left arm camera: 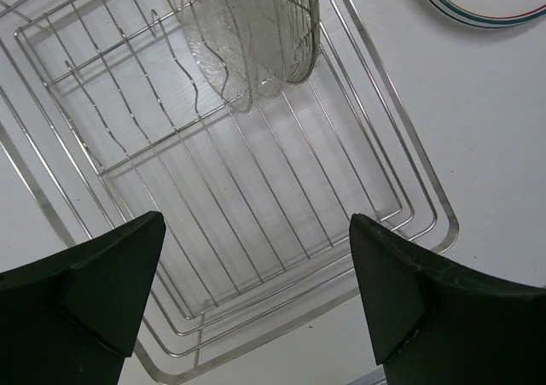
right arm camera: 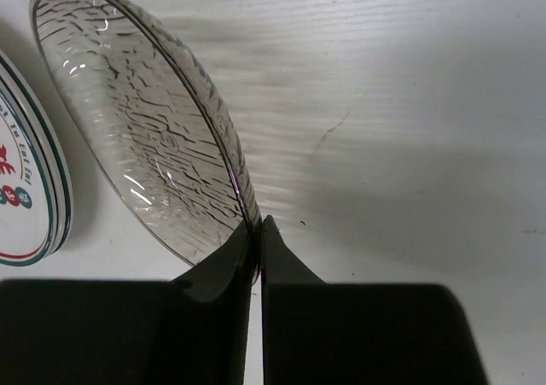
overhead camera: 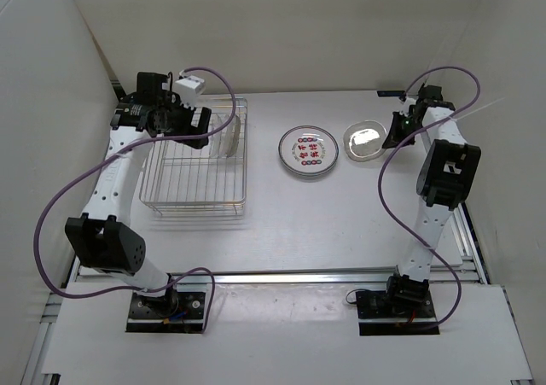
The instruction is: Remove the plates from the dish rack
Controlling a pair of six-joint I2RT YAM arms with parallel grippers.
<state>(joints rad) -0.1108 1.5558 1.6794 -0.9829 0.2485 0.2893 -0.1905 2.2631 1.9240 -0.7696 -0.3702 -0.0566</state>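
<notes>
Right gripper (right arm camera: 256,236) pinches the rim of a tilted clear glass plate (right arm camera: 145,137), just beside the green-rimmed plates (right arm camera: 26,189). Left gripper (left arm camera: 256,248), wide open over the dish rack (left arm camera: 426,201), faces upright glass plates (left arm camera: 256,26) standing directly ahead.

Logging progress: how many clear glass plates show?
3 at least: one plate pinched by the right end effector, two or more plates overlapping in the dish rack; some possibly hidden.

dish rack (left arm camera: 256,214) floor open — glass plates (left arm camera: 256,26) block far corner | plate stack (overhead camera: 308,152) near its right side
</notes>
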